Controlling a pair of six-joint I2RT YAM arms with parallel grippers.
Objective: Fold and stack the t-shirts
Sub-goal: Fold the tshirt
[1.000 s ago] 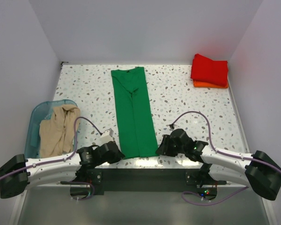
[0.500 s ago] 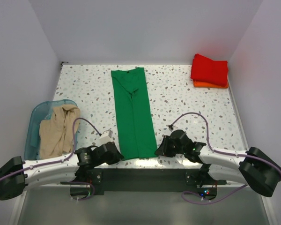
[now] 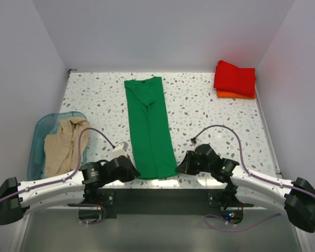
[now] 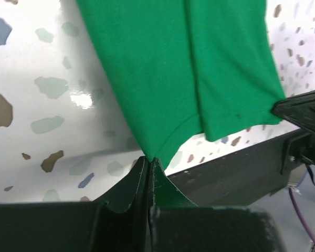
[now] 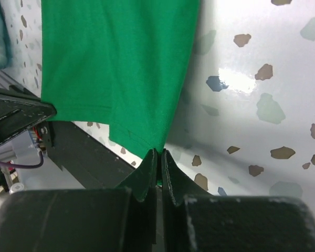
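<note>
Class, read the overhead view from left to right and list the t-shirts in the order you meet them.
beige t-shirt → green t-shirt → red t-shirt. The orange t-shirt lies under the red one, so it gets no separate place.

Top view: bright, diffuse light is falling from above. The table (image 3: 210,105) is reading evenly exposed, with soft, short shadows. A glare band is showing along its near edge, lower centre of frame, just below the green t-shirt (image 3: 149,126). The red t-shirt (image 3: 234,77) is throwing a pink tint onto the right wall (image 3: 294,73), upper right. Detail is reading sharp across the frame.

Left wrist view: a small specular spot is glinting on the glossy tabletop, centre left. A grey shadow is lying under the cloth's hem. The left gripper (image 4: 148,160), bottom of frame, is rendering dark and soft.

Right wrist view: the upper right is washing out toward white around a hot spot. A shadow is lying right of the cloth's edge. The right gripper (image 5: 158,153) is blurring along the bottom.
</note>
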